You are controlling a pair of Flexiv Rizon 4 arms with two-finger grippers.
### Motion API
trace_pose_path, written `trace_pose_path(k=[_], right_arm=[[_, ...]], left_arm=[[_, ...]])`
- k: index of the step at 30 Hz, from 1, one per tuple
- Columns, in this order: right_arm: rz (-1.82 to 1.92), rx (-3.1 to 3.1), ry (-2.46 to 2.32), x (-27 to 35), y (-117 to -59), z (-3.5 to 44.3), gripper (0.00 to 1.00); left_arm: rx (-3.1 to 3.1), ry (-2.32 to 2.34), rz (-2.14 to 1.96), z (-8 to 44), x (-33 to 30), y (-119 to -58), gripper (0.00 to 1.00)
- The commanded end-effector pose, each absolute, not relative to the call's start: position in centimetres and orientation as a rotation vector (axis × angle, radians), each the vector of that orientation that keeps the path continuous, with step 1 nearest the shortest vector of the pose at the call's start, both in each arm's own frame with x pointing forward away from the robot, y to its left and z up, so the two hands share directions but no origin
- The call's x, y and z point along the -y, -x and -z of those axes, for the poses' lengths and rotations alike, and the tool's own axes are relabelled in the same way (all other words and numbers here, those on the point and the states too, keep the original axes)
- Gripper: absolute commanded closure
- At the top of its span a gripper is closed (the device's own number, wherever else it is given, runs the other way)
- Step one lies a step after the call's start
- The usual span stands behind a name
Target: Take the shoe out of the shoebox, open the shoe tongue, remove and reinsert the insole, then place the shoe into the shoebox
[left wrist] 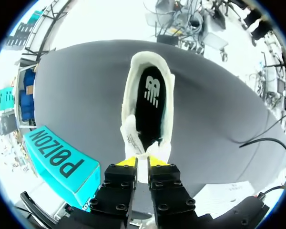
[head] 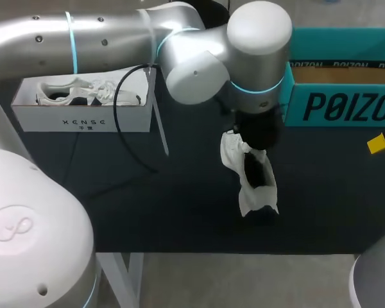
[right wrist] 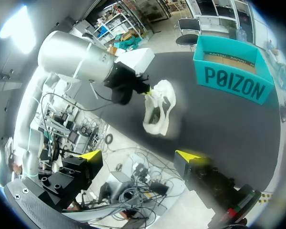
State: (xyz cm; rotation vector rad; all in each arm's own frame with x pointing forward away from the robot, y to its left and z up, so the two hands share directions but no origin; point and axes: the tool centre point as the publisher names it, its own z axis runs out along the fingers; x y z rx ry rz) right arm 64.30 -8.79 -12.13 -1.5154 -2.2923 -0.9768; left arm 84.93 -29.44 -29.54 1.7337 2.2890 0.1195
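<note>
Underneath everything, a dark counter (head: 147, 205). Across it from the left side, the big silver left arm (head: 115, 38), reaching past the middle. At the far right corner, a teal shoebox (head: 346, 96), open, brown floor showing inside. At the far left, a white box (head: 83, 119) with a second white shoe (head: 70, 91) lying in it. Near the counter's middle, outside the shoebox and well apart from both boxes, the white shoe (head: 253, 176), opening upward, heel toward the near edge. Impossible to tell whether resting on the counter or raised just off it. Inside, a black insole (left wrist: 150, 102), seated along the footbed. At the shoe's far end, the left gripper (left wrist: 142, 162), clenched on the white tongue (left wrist: 133, 140), yellow tips pressed to it from both sides. Off to the right, well apart from the shoe, the right gripper (right wrist: 139, 155), released, fingers spread wide with nothing between them. Over the white box's front, a thin black cable (head: 115, 115), looping down onto the counter.
</note>
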Motion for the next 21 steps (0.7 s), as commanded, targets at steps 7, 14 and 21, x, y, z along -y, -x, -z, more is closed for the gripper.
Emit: trace_pose_path(k=[7,14,21], right_arm=[[0.990,2.293,1.525,8.8,-63.6,12.4,0.00],[0.990,2.293,1.525,8.8,-63.6,12.4,0.00],[0.990,2.293,1.525,8.8,-63.6,12.4,0.00]], left_arm=[[-2.333,-1.658,-0.096,30.5,29.6,-85.5,0.00],[-2.353,-1.586,-0.084,29.9,30.0,-87.0,0.00],[-2.361,-1.546,-0.107,31.2,30.4,-88.1,1.00]])
